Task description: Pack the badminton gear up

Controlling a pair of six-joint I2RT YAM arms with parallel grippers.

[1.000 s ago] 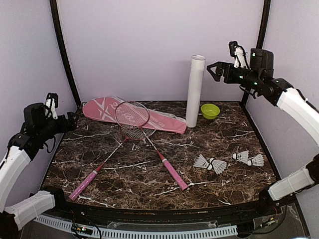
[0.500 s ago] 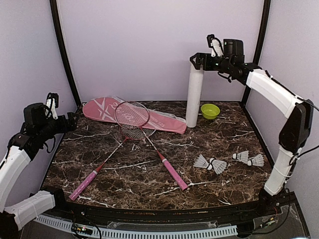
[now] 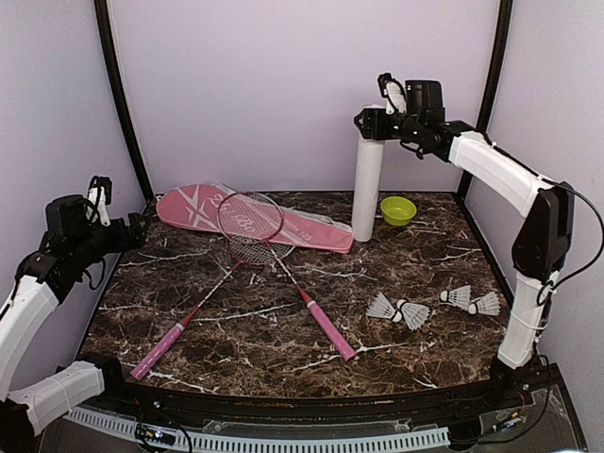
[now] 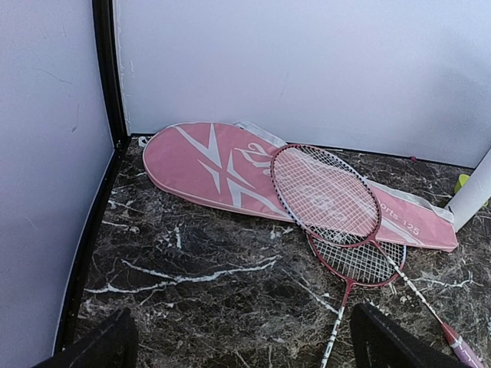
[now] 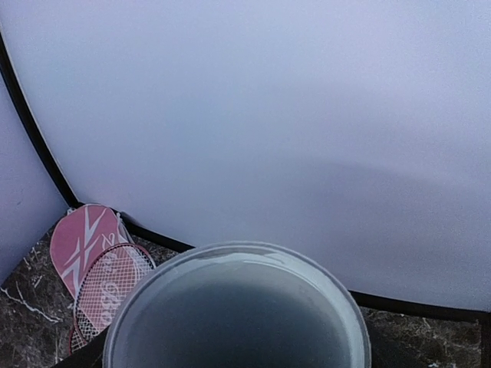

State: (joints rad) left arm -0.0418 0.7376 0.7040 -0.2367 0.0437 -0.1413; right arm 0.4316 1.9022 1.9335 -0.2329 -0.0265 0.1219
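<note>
A tall white tube [image 3: 366,193] stands upright at the back of the table. My right gripper [image 3: 370,127] sits over its top, one jaw on each side. In the right wrist view the tube's open mouth [image 5: 238,257] fills the gap between the jaws of the right gripper [image 5: 238,354]. Two rackets [image 3: 250,219] lie crossed, their heads on the pink racket cover [image 3: 189,209] and their pink handles [image 3: 330,330] toward me. Several white shuttlecocks [image 3: 412,314] lie at the right. My left gripper [image 3: 137,231] hovers open at the left edge; the left wrist view shows the left gripper [image 4: 242,345] above bare marble.
A small lime-green bowl [image 3: 398,209] stands just right of the tube. Purple walls with black corner posts [image 3: 118,104] close in the table at the back and sides. The table top is dark marble [image 3: 264,321].
My right arm has swung left from the back right corner to the tube, and its jaws have narrowed around the tube's top. The left arm has not moved.
</note>
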